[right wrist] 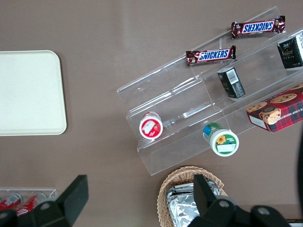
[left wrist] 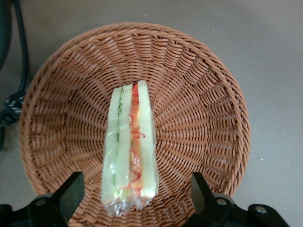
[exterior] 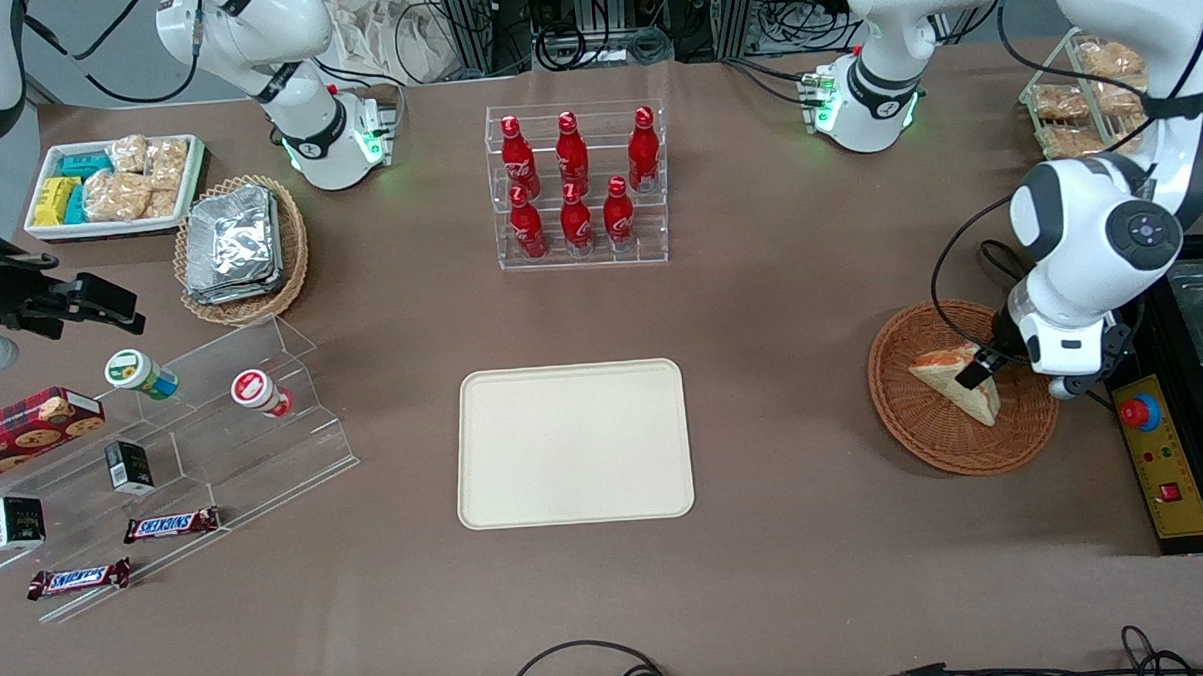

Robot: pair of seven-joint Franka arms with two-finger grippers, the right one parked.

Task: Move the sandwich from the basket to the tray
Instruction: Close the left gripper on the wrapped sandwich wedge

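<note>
The sandwich (left wrist: 129, 147) stands on edge in the basket (exterior: 925, 432), its layered side facing up at the wrist camera: white bread outside, green and red filling between. The basket sits toward the working arm's end of the table, and the tray (exterior: 573, 442) lies bare in the middle, well apart from it.

The gripper (left wrist: 137, 191) hovers well above the sandwich with its fingers (left wrist: 71, 191) spread wide, not yet beside the flat bread faces, touching neither. The wedge lies below them.

By the look of it the sandwich is light and soft. White bread gives under pressure and the filling can squeeze out, so a hard clamp would crush it. The clear wrap is likely slick, and a loose hold may let the wedge slide down or twist. The best hold seems to be across the two broad bread faces, near the thick part of the wedge, not the thin tip, closing only until the wrap stops yielding. The woven basket floor may snag a wrap corner on lifting.
</note>
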